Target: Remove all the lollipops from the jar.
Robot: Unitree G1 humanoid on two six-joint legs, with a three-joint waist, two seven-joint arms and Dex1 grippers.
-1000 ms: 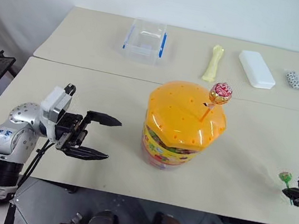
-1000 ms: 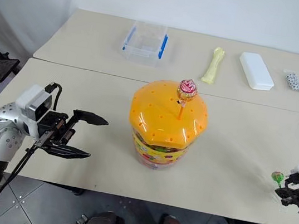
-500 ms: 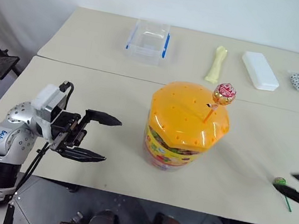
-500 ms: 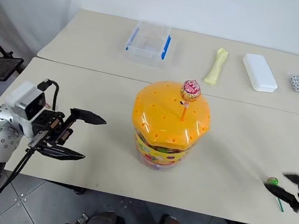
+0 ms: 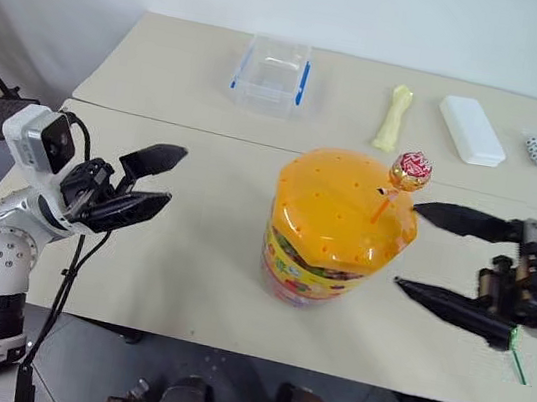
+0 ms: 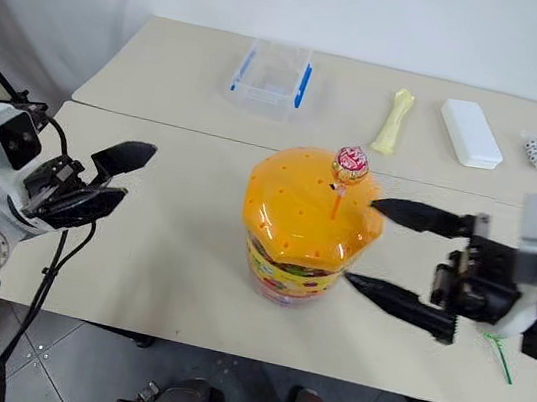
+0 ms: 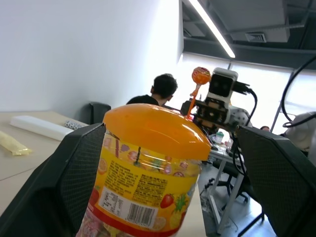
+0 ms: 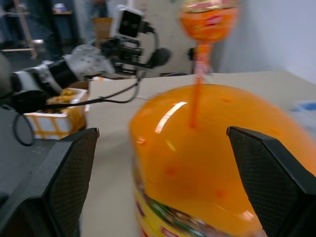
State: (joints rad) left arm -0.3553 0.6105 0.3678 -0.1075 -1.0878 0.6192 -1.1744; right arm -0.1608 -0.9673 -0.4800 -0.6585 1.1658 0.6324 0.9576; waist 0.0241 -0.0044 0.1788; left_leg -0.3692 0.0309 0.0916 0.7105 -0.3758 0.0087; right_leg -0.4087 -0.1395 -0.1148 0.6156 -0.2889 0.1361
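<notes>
Black right gripper [image 5: 411, 247] jaws wide, empty, beside jar [image 5: 337, 231]

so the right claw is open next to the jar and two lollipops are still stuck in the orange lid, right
Not quite: one lollipop stands in the jar's orange lid, not two, as the left eye view shows. A green lollipop lies on the table beside the arm. The rest holds: the right claw is open next to the jar.

We're in an office/lab: ceiling strip light [image 7: 212, 27], office chair [image 7: 98, 111], seated person [image 7: 160, 91] w/ desks behind
</notes>
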